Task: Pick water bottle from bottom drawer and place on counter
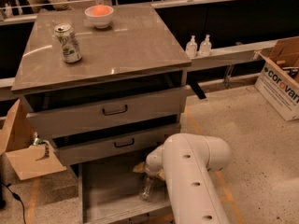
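The water bottle [146, 189] is a small clear plastic bottle, lying on its side in the open bottom drawer [105, 195] near its right side. My gripper [148, 171] is at the end of the white arm [194, 181], down inside the drawer directly over the bottle's top. The arm hides most of it, and it does not hold the bottle. The counter [126, 45] is the glossy grey-brown top of the cabinet, above and behind.
A green-and-white soda can [68, 43] and a white bowl [99, 16] with an orange thing stand on the counter. Two upper drawers [110, 110] stick out partly above the bottom one. Two pump bottles [198, 45] stand on a ledge at right. Cardboard boxes [282, 76] lie on the floor.
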Controlling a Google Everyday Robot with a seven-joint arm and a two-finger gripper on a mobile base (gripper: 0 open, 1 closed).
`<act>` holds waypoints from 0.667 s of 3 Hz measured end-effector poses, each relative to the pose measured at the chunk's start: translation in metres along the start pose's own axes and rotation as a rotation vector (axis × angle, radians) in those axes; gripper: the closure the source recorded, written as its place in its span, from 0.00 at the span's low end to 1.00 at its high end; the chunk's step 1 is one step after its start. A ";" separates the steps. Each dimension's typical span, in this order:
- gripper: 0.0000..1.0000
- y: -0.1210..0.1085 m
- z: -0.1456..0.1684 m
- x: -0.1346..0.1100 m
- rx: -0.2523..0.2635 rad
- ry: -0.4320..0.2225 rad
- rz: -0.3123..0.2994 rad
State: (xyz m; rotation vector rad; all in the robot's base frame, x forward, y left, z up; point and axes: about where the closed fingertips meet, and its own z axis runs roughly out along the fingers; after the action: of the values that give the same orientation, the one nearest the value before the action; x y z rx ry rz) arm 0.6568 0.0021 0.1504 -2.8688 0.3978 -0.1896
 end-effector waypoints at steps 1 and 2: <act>0.00 0.007 0.015 0.004 0.006 -0.032 -0.012; 0.18 0.012 0.025 0.008 0.004 -0.056 -0.024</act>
State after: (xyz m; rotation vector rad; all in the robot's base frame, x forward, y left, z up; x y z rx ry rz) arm 0.6659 -0.0057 0.1244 -2.8692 0.3514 -0.1133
